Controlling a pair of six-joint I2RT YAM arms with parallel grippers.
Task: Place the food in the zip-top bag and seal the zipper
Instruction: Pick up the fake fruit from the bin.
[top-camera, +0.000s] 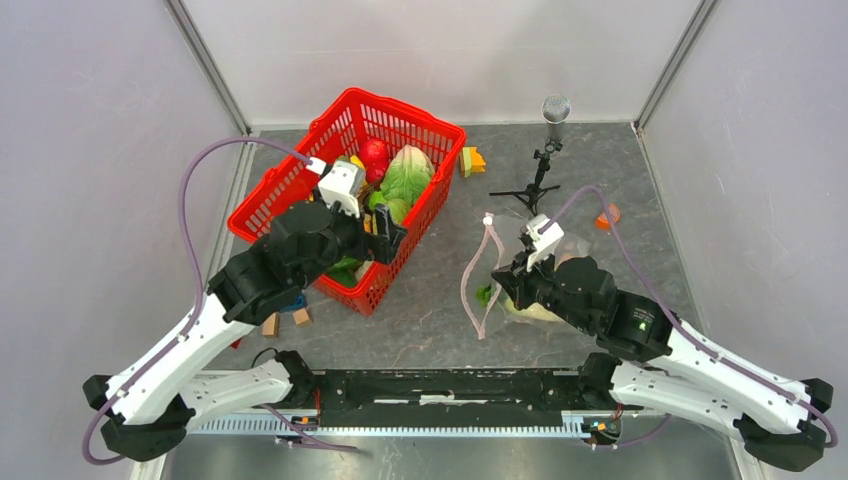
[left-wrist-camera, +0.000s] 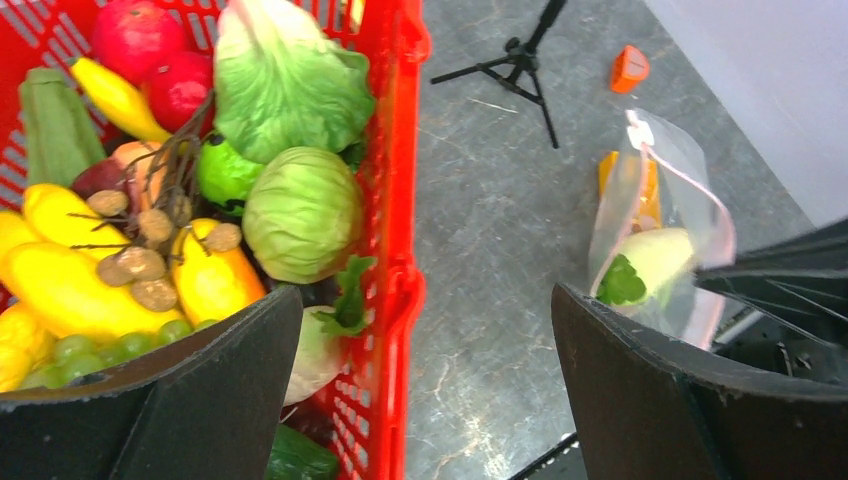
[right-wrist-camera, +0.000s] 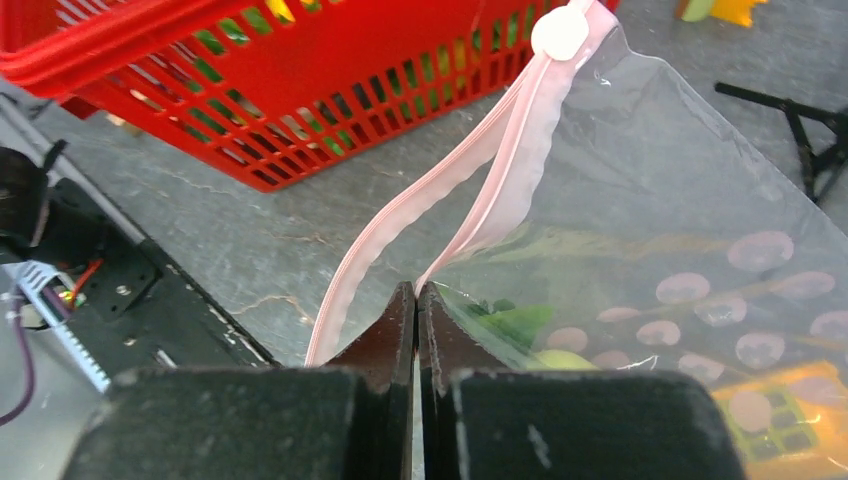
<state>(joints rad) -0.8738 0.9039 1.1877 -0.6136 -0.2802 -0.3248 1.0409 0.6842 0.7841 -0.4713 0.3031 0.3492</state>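
Partly hidden: basket (top-camera: 300, 190), centre-left, under left end effector (top-camera: 385, 235), released | zip-top bag (left-wrist-camera: 690, 180) holds cream-white vegetable (left-wrist-camera: 662, 255) | right end effector (right-wrist-camera: 416, 300) pinching zipper (right-wrist-camera: 500, 150).

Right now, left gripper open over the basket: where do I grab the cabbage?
Across the round middle of the cabbage, from straight above. It sits exposed on top of the pile, close to the basket wall, with other produce packed on the opposite side, so a sideways approach would probably snag.
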